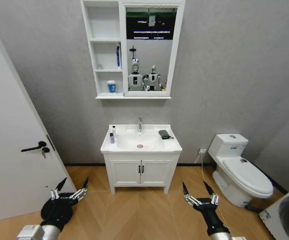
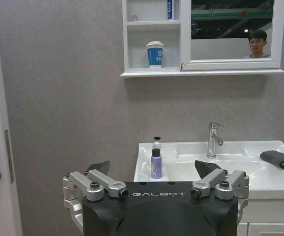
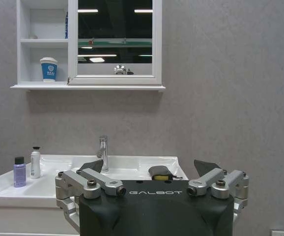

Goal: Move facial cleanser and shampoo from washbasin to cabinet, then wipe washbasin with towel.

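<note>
Nearest the head camera, at the bottom of the frame, hang both end effectors: the left end effector (image 1: 70,189) at lower left and the right end effector (image 1: 199,193) at lower right, each with its fingers spread wide and holding nothing, both well short of the vanity.

Above them, at the centre of the frame, the washbasin (image 1: 170,146) sits on its white floor unit. On the counter's left rim stand two small bottles, just beside each other: a purple bottle (image 1: 111,138) and a white bottle (image 1: 113,130) behind it, both upright. The dark towel (image 1: 164,134) lies flat on the right rim, near the tap (image 1: 139,124).

At upper centre hangs the cabinet (image 1: 90,50), its open shelves on the left of the mirror, with a blue cup (image 1: 111,86) on the lowest shelf.

Both bottles lie ahead and upward in the frame from the end effectors, on the left arm's side, so the left looks nearer to them; the towel falls to the right arm.
</note>
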Controlling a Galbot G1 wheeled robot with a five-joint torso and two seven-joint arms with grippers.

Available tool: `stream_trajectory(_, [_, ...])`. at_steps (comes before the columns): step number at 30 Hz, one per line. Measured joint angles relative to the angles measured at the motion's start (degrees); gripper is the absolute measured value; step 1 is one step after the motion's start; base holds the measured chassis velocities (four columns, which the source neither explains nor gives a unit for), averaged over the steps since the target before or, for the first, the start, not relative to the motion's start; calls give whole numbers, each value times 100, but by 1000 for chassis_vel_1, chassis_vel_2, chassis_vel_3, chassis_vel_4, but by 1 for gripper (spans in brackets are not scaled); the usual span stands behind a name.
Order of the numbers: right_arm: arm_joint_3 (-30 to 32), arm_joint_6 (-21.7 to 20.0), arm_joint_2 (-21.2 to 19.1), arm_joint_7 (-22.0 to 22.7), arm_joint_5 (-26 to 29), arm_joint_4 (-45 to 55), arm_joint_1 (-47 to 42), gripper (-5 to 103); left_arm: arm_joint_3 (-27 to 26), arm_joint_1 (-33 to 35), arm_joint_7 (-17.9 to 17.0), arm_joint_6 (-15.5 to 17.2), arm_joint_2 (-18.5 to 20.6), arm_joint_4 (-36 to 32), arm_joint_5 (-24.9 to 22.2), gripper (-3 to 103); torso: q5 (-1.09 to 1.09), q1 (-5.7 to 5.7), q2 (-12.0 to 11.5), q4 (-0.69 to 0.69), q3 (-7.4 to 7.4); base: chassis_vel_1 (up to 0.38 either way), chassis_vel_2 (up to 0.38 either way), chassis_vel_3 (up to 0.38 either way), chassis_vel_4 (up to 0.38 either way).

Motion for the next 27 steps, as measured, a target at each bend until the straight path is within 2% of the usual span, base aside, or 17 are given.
stream_trajectory(8, [-6,46,24,5,-22,-72,23,100,4,-16,9,-7,6,28,2,95,1,4,-2,1,2,-347,340,351,-351])
stream_trajectory(11, [-15,93,16,-19,-23,-103,53,100,3,-24,13,-12,12,51,2,97,-4,1,-1,0,0,-335,350,324,-341])
stream_trajectory(15, [-7,154,4,-24,-108,-179,105,100,28,-34,21,-17,29,80,23,97,1,6,-3,2,2,-308,318,295,-295])
stream_trajectory(22, [-55,223,-15,-81,-247,-278,138,100,496,-37,44,-73,201,264,506,97,-2,4,-3,0,1,-162,170,117,-94])
stream_trajectory(27, [-162,190,-196,-80,-281,-439,247,100,837,-103,44,-103,314,451,930,97,-2,-6,2,1,-2,38,13,-60,-1])
